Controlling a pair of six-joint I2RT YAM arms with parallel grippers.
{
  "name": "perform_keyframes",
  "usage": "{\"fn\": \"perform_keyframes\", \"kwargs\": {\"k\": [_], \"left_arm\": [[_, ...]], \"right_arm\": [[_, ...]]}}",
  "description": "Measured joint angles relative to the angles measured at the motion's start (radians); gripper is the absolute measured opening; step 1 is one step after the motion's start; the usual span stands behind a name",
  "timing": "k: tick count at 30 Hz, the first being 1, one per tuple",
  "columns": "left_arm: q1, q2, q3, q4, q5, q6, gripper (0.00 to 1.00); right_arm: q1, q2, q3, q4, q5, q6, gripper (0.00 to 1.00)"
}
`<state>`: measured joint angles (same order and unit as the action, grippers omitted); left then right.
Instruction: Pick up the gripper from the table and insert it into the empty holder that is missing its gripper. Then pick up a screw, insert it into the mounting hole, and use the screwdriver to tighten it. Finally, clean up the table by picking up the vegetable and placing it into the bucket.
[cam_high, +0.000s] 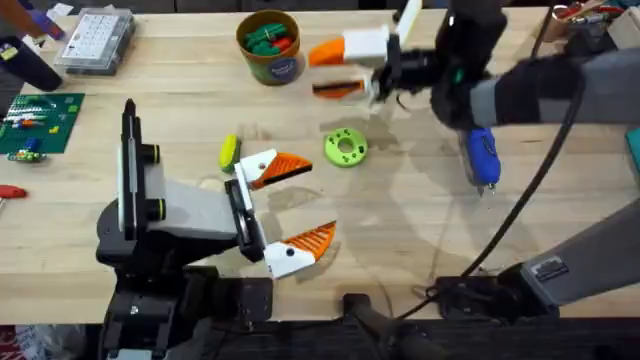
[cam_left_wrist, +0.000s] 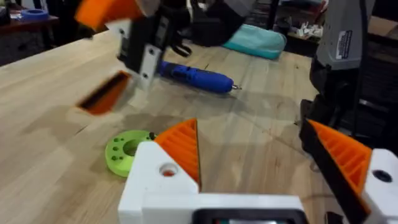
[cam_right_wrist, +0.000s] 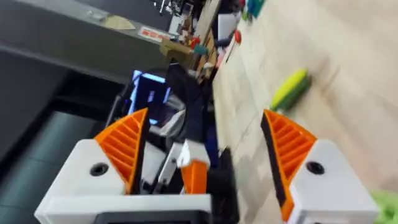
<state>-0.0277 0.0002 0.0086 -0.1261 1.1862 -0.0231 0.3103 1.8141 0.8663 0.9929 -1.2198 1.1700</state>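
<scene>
Spreading wide, the left gripper's (cam_high: 283, 213) orange ribbed fingers (cam_left_wrist: 181, 148) hold nothing and sit well above the near middle of the bench (cam_high: 420, 215), its grey boxy arm (cam_high: 170, 215) lying along the near left. Just beyond its fingertips lies a green ring-shaped part (cam_high: 346, 147), and beside the upper finger a yellow-green vegetable (cam_high: 229, 152) rests on the wood. The right gripper (cam_high: 340, 68) reaches across to the far middle, its fingers also apart with a clear gap between them and nothing gripped; the right wrist view shows its two orange pads (cam_right_wrist: 124, 144) well separated, the vegetable lying beyond them. Whether one of these orange fingers is the loose gripper named in the task, or where the holder is, I cannot tell. A blue screwdriver (cam_high: 483, 155) lies on the bench under the right arm's dark forearm (cam_high: 520, 85), to the right of the green ring. The bucket (cam_high: 268, 45) stands at the far edge, left of the right gripper, with green and red items already inside it. Farther left are a clear compartment box (cam_high: 93, 40) and a green board (cam_high: 38, 120) at the bench's left edge.
</scene>
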Motion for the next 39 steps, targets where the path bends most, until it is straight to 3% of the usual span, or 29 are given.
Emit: {"fn": "perform_keyframes", "kwargs": {"k": [7,8,15,19,28,33,39], "left_arm": [[0.0,0.0,0.0,0.0,0.0,0.0,0.986],[0.0,0.0,0.0,0.0,0.0,0.0,0.986],[0.0,0.0,0.0,0.0,0.0,0.0,0.986],[0.0,0.0,0.0,0.0,0.0,0.0,0.986],[0.0,0.0,0.0,0.0,0.0,0.0,0.986],[0.0,0.0,0.0,0.0,0.0,0.0,0.985],[0.0,0.0,0.0,0.0,0.0,0.0,0.986]], "right_arm": [[-0.032,0.0,0.16,-0.217,0.042,-0.165,0.997],[-0.037,0.0,0.21,-0.393,0.13,-0.269,0.997],[-0.043,-0.025,0.297,-0.845,0.308,-0.564,0.997],[-0.045,-0.134,0.3,-1.108,0.44,-0.736,0.996],[-0.045,-0.525,0.316,-1.571,0.73,-1.049,0.998],[-0.028,-0.621,0.317,-1.781,0.85,-1.166,0.998],[0.074,-0.688,0.309,-1.936,0.967,-1.226,0.998]]}}
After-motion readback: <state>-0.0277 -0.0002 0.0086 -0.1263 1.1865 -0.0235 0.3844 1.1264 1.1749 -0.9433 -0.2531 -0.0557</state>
